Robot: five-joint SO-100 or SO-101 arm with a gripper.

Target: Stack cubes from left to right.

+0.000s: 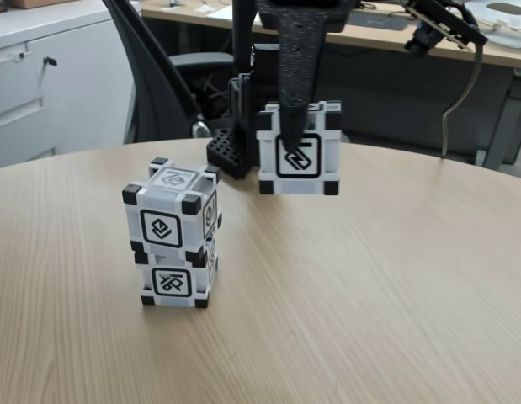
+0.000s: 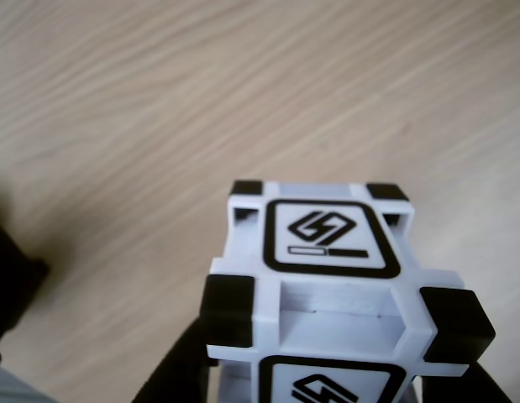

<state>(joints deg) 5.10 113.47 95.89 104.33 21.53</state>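
Two cubes stand stacked on the left of the round wooden table (image 1: 369, 295) in the fixed view: the top cube (image 1: 169, 215) sits slightly turned on the bottom cube (image 1: 174, 282). A third cube (image 1: 321, 164) hangs in the air right of the stack, about level with its top, and my gripper (image 1: 292, 145) is shut on it from above, one black finger lying over its front face. The other view looks down on that held cube (image 2: 327, 243) with bare table below, and a dark finger (image 2: 180, 374) shows at its lower left.
The arm's black base (image 1: 231, 151) stands at the table's far edge behind the held cube. Beyond the table are an office chair (image 1: 172, 76), a white cabinet (image 1: 41, 84) at left and a long desk (image 1: 395, 34) with a dangling cable (image 1: 462, 93).
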